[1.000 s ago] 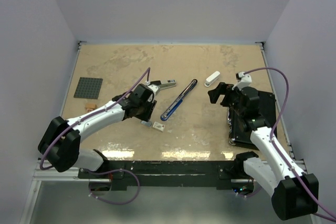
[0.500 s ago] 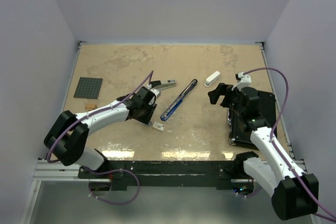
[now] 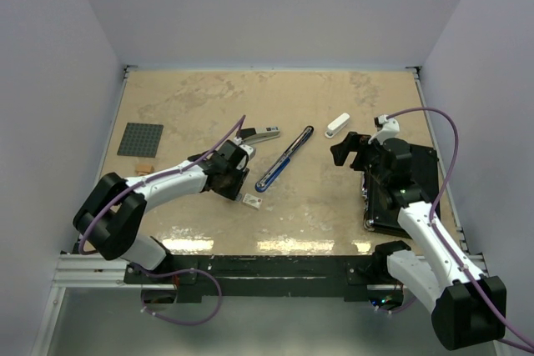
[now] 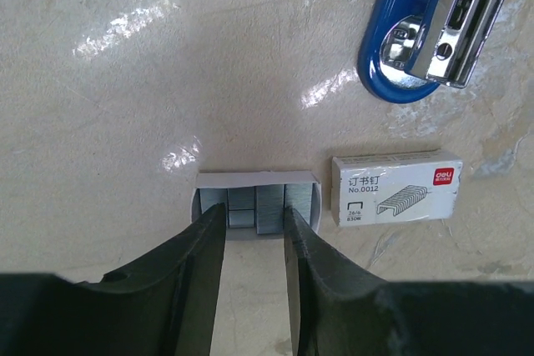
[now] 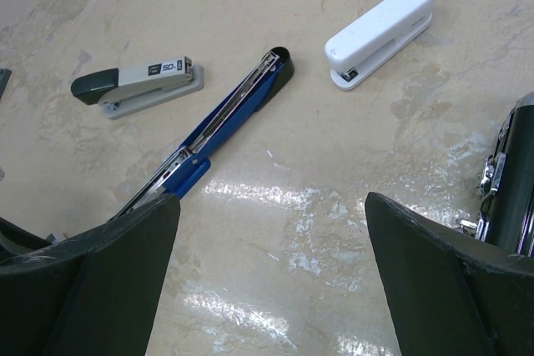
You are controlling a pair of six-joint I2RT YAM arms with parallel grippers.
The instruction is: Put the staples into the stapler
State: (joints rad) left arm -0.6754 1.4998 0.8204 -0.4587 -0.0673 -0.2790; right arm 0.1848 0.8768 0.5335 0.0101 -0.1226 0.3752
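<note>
Grey staple strips [image 4: 269, 209] lie in the small tray [image 4: 250, 178] at the lower centre of the left wrist view. Our left gripper [image 4: 253, 221] straddles them, jaws narrowed to either side; we cannot tell whether they actually pinch. Just right of the tray sits the whitish staples box [image 4: 395, 188], and the blue stapler [image 4: 434, 22], swung open, fills the upper right corner. Our right gripper [image 5: 271, 199] hangs spread wide, grasping nothing, over the right of the table [image 3: 209, 97].
</note>
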